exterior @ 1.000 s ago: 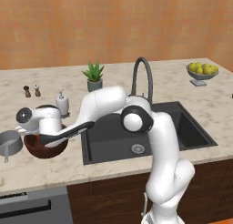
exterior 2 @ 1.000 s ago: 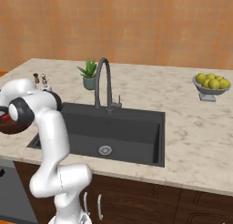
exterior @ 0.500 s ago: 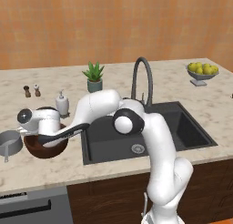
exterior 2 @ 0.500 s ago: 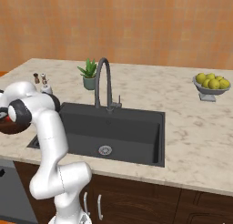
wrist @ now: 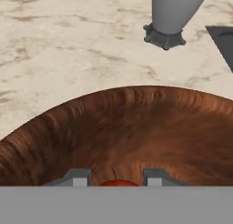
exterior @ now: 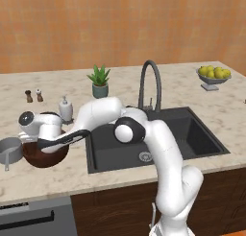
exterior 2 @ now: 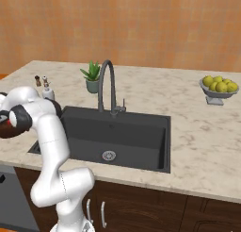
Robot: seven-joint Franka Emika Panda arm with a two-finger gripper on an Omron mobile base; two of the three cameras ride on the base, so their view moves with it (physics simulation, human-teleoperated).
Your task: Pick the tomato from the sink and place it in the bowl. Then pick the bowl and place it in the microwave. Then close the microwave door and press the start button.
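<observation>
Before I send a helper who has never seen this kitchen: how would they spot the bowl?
Start at the black sink. On the counter just left of it sits the bowl, round, dark brown and wooden. The small grey pan beside it is smaller and metal-coloured.

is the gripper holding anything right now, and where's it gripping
Cannot be told for sure. In the hand view the gripper sits low inside the wooden bowl, with the top of the red tomato between its fingertips; contact is hidden.

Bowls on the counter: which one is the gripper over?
The brown wooden bowl left of the sink, gripper inside it. The grey pedestal bowl of yellow-green fruit stands at the far right.
</observation>
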